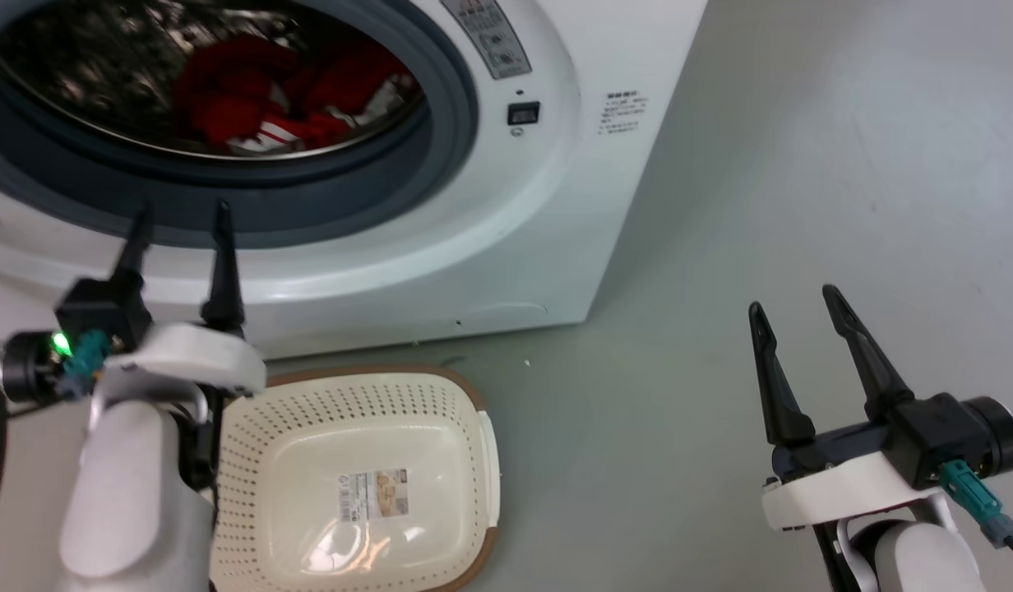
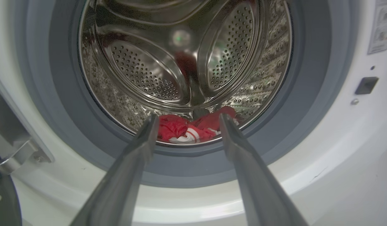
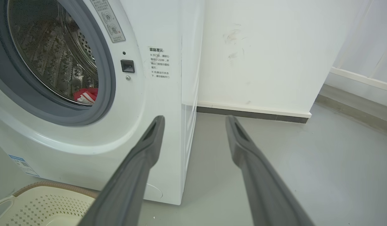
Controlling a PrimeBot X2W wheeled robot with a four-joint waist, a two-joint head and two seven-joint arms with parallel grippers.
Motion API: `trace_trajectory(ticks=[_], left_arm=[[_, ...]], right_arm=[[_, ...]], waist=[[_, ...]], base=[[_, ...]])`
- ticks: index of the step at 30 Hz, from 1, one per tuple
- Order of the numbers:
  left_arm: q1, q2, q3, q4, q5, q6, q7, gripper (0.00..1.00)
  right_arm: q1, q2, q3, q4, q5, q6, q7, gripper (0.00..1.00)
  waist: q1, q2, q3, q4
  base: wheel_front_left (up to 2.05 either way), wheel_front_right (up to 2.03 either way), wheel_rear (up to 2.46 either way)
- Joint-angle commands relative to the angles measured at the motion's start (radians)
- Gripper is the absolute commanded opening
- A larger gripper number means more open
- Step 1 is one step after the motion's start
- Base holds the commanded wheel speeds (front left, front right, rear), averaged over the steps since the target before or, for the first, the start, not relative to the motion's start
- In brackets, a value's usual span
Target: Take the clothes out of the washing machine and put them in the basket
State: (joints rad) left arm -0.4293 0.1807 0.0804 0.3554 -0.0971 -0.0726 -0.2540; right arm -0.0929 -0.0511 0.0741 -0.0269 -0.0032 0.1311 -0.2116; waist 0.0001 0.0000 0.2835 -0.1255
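Grey floor (image 1: 802,164) all round; from the right wrist we see a white wall (image 3: 259,47) with a dark skirting strip behind it.

We're facing the washing machine (image 1: 556,230), which sits ahead and to our left. The porthole is uncovered and the steel drum (image 2: 143,75) is exposed.

Clothes (image 1: 260,99): red with white stripes, bunched at the bottom of the drum near its front lip, all inside the machine.

Basket (image 1: 474,444): on the floor just in front of the machine's base. Its bare bottom shows the label (image 1: 373,495). Our left forearm overlaps its left side in the head view.

Left gripper (image 1: 183,210): fingers spread and empty. It's held in front of the grey door seal (image 1: 441,164), below the opening, with the tips pointing at the porthole. From the left wrist the two tips frame the clothes pile, but they're short of the drum lip and not touching any fabric. A green LED (image 1: 60,344) is lit at that wrist.

Right gripper (image 1: 790,300): also spread and holding nothing. It's over bare floor to the right of the machine, well apart from the basket and the clothes. Its wrist camera looks along the fingers at the machine's right front corner and the wall beyond.

Front panel: latch socket (image 1: 523,113) right of the seal, and a text sticker (image 1: 626,113) further right.
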Motion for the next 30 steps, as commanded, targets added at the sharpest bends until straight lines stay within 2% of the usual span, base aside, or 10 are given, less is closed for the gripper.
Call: trace_trajectory(ticks=[1,10,22,30], left_arm=[[-0.028,0.012,0.005,0.006,-0.003,-0.005,0.002,1.0],[-0.225,0.104,-0.003,0.196,-0.012,-0.025,0.079,1.0],[-0.486,0.218,-0.039,0.473,0.007,-0.04,0.164,1.0],[-0.671,0.299,-0.075,0.598,0.022,-0.048,0.235,1.0]], right_arm=[[-0.021,0.002,0.003,0.003,0.004,-0.001,-0.008,1.0],[-0.088,0.002,0.032,0.045,0.035,-0.001,-0.041,1.0],[-0.123,0.001,0.076,0.081,0.075,-0.001,-0.054,1.0],[-0.148,0.002,0.116,0.066,0.093,-0.001,-0.054,1.0]], waist=[[-0.0001,0.0,0.061,-0.047],[-0.0001,0.0,0.141,-0.11],[-0.0001,0.0,0.182,-0.179],[-0.0001,0.0,0.233,-0.231]], base=[[0.0,0.0,0.0],[0.0,0.0,0.0],[0.0,0.0,0.0],[0.0,0.0,0.0]])
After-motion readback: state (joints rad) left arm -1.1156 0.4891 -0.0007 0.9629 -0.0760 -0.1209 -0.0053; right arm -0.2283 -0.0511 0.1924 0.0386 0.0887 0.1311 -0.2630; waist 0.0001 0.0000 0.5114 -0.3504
